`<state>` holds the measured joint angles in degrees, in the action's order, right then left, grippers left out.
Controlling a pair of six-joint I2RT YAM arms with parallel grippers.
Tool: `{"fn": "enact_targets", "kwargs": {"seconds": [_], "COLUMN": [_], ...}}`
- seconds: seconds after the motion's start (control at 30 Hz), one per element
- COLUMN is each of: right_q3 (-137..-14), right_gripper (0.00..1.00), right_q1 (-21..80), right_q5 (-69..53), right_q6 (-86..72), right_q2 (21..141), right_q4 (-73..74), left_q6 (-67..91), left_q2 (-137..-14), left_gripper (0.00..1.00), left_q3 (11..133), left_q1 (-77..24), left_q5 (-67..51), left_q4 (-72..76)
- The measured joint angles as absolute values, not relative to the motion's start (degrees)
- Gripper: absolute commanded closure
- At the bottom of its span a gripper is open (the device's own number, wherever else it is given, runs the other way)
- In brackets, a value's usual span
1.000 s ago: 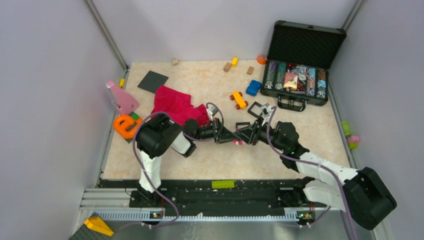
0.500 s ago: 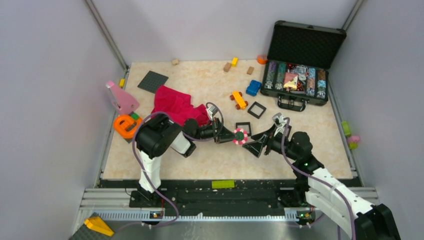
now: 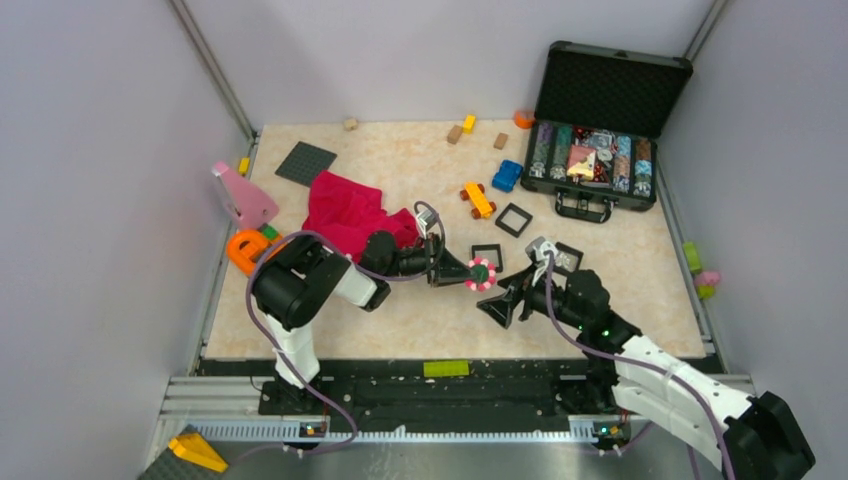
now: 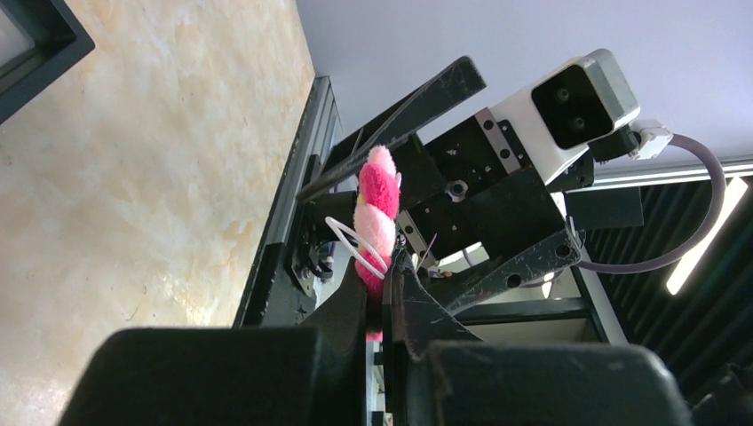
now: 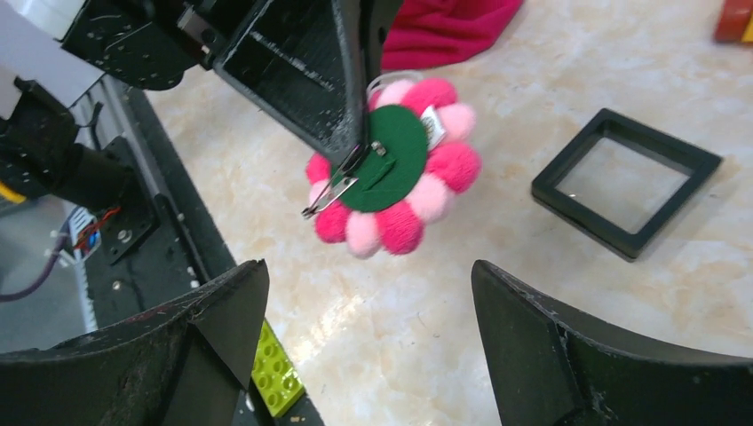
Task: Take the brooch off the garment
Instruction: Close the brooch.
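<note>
While the left gripper [image 3: 462, 277] pinches the brooch [image 3: 481, 273] by its edge over the table [image 3: 400, 325], the right gripper [image 3: 504, 296] stands spread wide just beside it, holding nothing. The red garment [image 3: 345, 212] lies behind the left gripper on the marbled beige top, enclosed by grey walls [image 3: 420, 60].

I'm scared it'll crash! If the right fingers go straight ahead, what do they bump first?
Probably the brooch, pinched by the left fingers. It sits dead ahead of the open right fingers, though how far is unclear.
</note>
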<state>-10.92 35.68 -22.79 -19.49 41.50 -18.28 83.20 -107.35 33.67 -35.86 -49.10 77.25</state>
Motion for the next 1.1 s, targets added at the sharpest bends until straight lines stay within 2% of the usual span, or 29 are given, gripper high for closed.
{"fn": "enact_targets", "kwargs": {"seconds": [0.2, 0.57, 0.7, 1.1], "right_q3": [-10.92, -10.92, -10.92, -10.92], "right_gripper": [0.16, 0.2, 0.28, 0.43], "right_q1": [35.9, 37.93, 38.2, 38.52], "right_q5": [-19.07, -18.46, -18.37, -18.28], "right_q6": [-17.52, -15.55, -15.09, -15.03], "right_q2": [37.41, 37.98, 38.83, 39.55], "right_q4": [-17.72, -18.0, -18.15, -18.85], "left_q6": [82.3, 81.91, 81.91, 82.08], "left_q2": [-105.91, -105.47, -105.47, -105.47], "left_gripper": [1.0, 1.0, 1.0, 1.0], "left_q3": [33.67, 33.67, 33.67, 33.67], "left_q1": [-36.23, -36.91, -37.21, -38.0], "left_q5": [-50.33, -51.4, -51.48, -51.44], "left_q4": [73.14, 71.48, 71.48, 71.55]}}
